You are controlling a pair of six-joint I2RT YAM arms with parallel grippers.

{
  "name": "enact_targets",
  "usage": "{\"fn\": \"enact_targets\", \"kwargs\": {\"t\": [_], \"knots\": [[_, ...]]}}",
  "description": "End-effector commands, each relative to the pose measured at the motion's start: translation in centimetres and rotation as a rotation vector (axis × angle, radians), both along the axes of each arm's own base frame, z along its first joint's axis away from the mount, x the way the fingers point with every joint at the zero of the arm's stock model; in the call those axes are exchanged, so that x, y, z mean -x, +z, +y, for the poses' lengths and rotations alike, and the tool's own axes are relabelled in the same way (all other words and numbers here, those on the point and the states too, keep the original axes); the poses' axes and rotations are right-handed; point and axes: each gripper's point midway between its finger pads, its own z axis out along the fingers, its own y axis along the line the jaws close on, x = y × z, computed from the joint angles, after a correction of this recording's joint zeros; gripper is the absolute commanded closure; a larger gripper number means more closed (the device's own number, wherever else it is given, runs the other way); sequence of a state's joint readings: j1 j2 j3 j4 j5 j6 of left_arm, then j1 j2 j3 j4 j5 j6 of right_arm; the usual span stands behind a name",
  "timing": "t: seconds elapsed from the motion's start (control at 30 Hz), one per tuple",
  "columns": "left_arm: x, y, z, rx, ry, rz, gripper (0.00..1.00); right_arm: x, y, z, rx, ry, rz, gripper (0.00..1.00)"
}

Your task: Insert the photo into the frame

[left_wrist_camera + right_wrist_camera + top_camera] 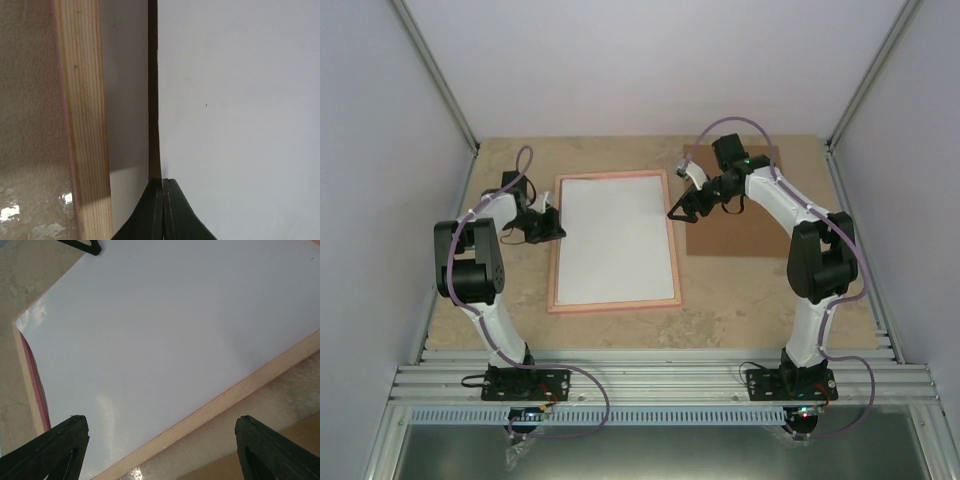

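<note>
On the beige table (740, 300), the pink frame (613, 305) lies flat, with the photo (615, 235) inside it, plain white reverse up. The right gripper (682, 208) hovers spread wide above the frame's right rail, holding nothing. The left gripper (552, 230), fingers pressed together, touches the photo's left edge. The wrist views alone show the rails' wood grain.

The photo (613, 238) lies in the frame (616, 306), backing board (725, 236) to its right.
</note>
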State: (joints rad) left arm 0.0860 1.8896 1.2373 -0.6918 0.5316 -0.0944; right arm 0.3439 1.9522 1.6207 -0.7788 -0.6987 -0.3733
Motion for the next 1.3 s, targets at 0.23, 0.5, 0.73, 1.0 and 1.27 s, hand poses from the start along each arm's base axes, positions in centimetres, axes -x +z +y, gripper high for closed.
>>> {"fn": "enact_targets", "kwargs": {"t": [0.23, 0.5, 0.73, 1.0, 1.27], "knots": [[-1.2, 2.3, 1.4, -0.108, -0.013, -0.099, 0.8, 1.5, -2.1, 0.4, 0.052, 0.05, -0.018, 0.21], [-1.1, 5.3, 4.6, -0.342, -0.045, -0.226, 0.35, 3.9, -3.0, 0.9, 0.101, 0.125, -0.066, 0.25], [-2.1, 6.8, 3.9, -0.325, -0.097, -0.307, 0.34, 7.0, -4.9, 2.5, 0.126, 0.202, -0.054, 0.36], [-4.3, 10.7, -6.3, -0.165, -0.312, -0.5, 0.29, 1.8, -4.2, -1.8, 0.07, -0.016, 0.039, 0.32], [-5.7, 12.0, -21.8, 0.036, -0.489, -0.571, 0.27, -2.1, -3.9, -12.8, 0.026, -0.313, 0.114, 0.21]]}}
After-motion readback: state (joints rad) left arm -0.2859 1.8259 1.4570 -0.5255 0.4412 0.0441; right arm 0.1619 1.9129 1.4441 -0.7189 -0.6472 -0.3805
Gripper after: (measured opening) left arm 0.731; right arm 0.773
